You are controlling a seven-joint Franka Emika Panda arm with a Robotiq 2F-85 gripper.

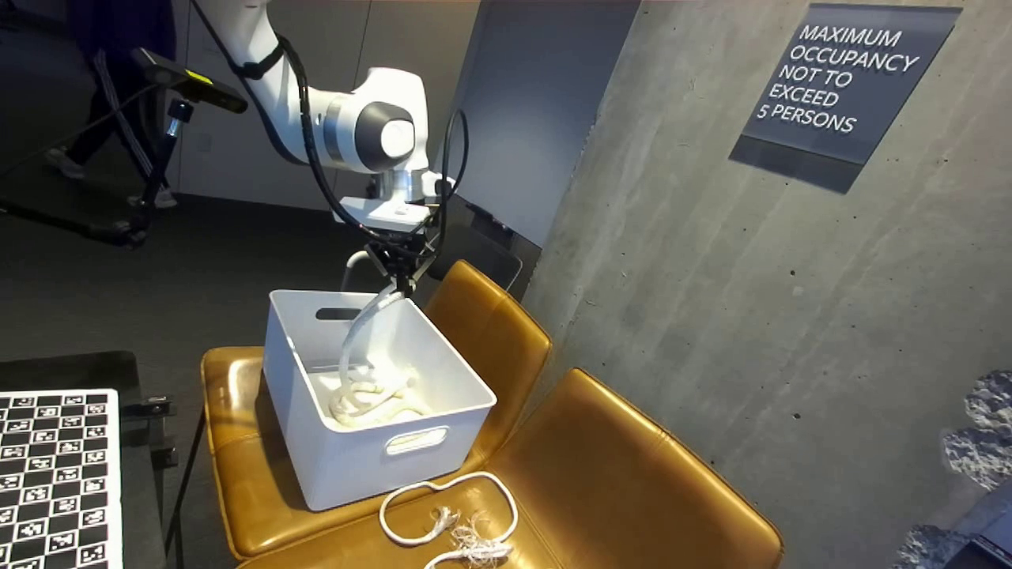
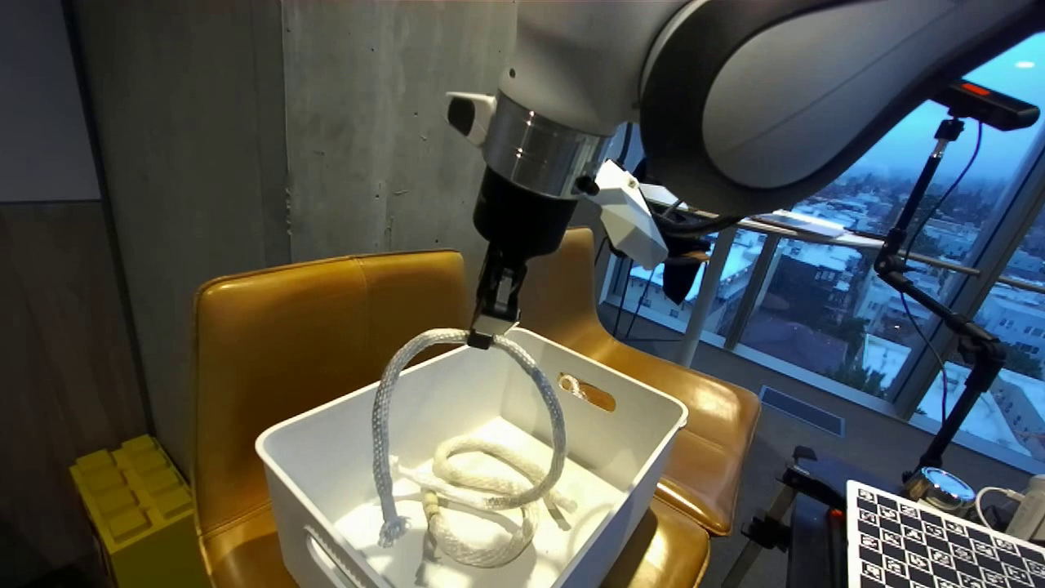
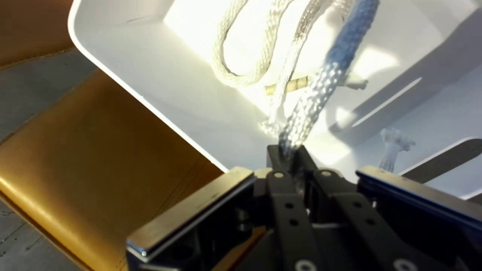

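your gripper (image 2: pixel 482 336) is clenched on a white rope (image 2: pixel 558 416)
it arches from your grip into the white bin (image 1: pixel 364 472), a frayed end (image 2: pixel 393 531) hanging, more rope (image 2: pixel 488 557) looped inside.

We class this as an office-type room doubling as a robot lab. In an exterior view we note an occupancy sign (image 1: pixel 838 91) at two o'clock on a bare concrete wall (image 1: pixel 672 237), setting the limit at 5 persons; tan upholstered chairs (image 1: pixel 640 470) stand between five and eight o'clock. Same view, lab side: patterned marker board (image 1: pixel 57 482) at eight; mounted camera (image 1: pixel 190 81) at ten; robot arm (image 1: pixel 336 126) at eleven. In an exterior view, tall windows (image 2: pixel 829 306) at three o'clock overlook a city (image 2: pixel 1012 322).
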